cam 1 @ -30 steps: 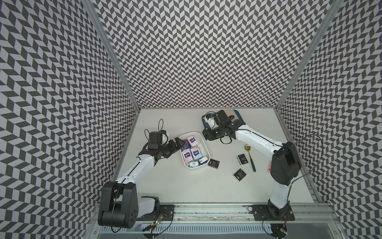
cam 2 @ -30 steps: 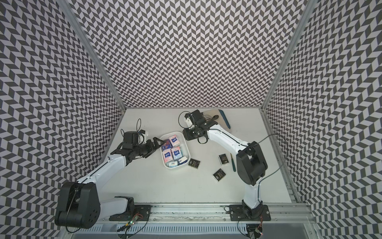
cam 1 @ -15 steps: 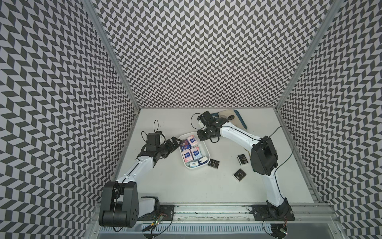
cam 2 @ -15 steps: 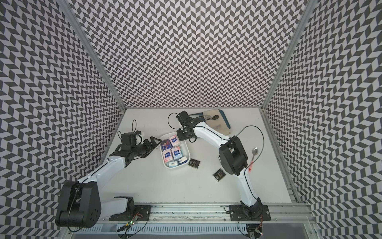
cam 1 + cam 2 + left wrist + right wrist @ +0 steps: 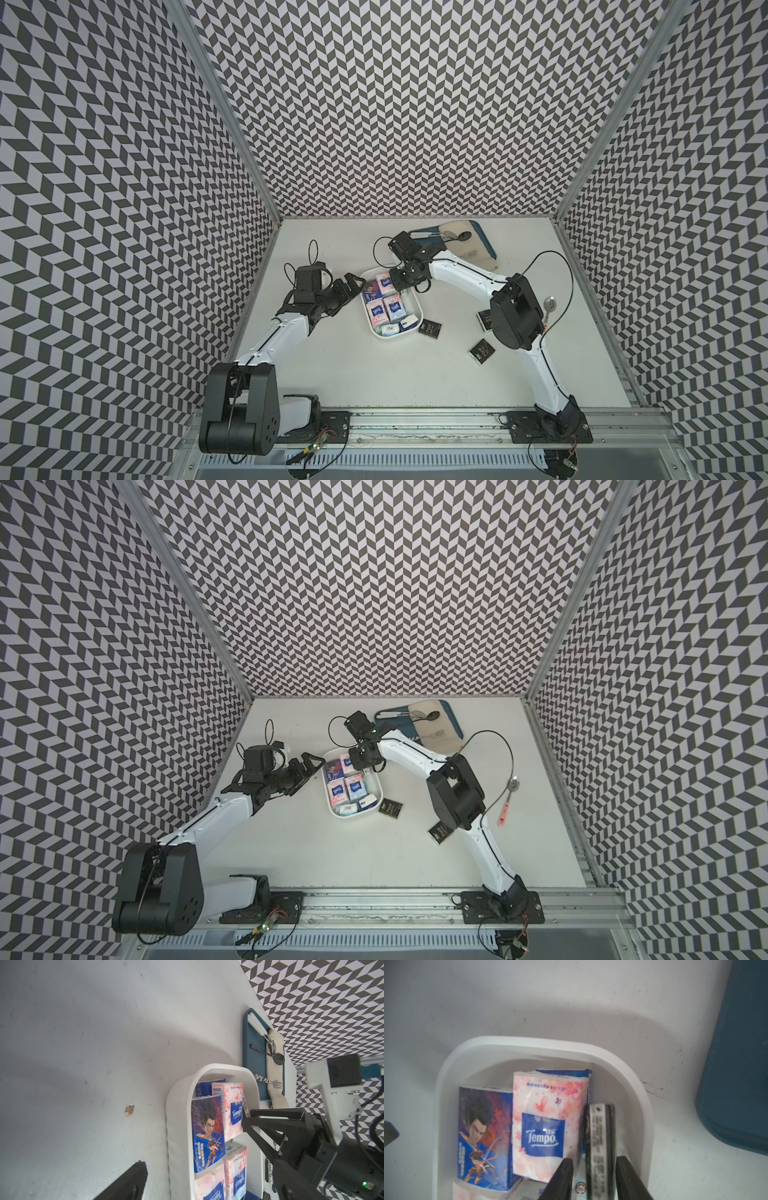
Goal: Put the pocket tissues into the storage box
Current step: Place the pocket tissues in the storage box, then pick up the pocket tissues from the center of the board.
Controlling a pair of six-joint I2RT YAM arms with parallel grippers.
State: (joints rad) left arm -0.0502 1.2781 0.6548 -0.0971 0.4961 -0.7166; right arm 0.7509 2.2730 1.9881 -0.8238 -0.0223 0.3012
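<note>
The storage box is a white tub at mid table holding several pocket tissues, among them a pink-white packet and a dark blue cartoon packet. My right gripper hangs over the box's far end. It is open, and a black packet stands on edge between its fingers with a gap on one side. Black packets lie loose on the table. My left gripper is open and holds nothing, just left of the box rim.
A blue tray with cutlery and a beige cloth lies at the back, just behind the right arm. A spoon rests near the right wall. Another black packet is half hidden by the right arm's elbow.
My right gripper has come down over the box's far end, and its jaws have spread away from the black packet. The left arm has barely moved.
</note>
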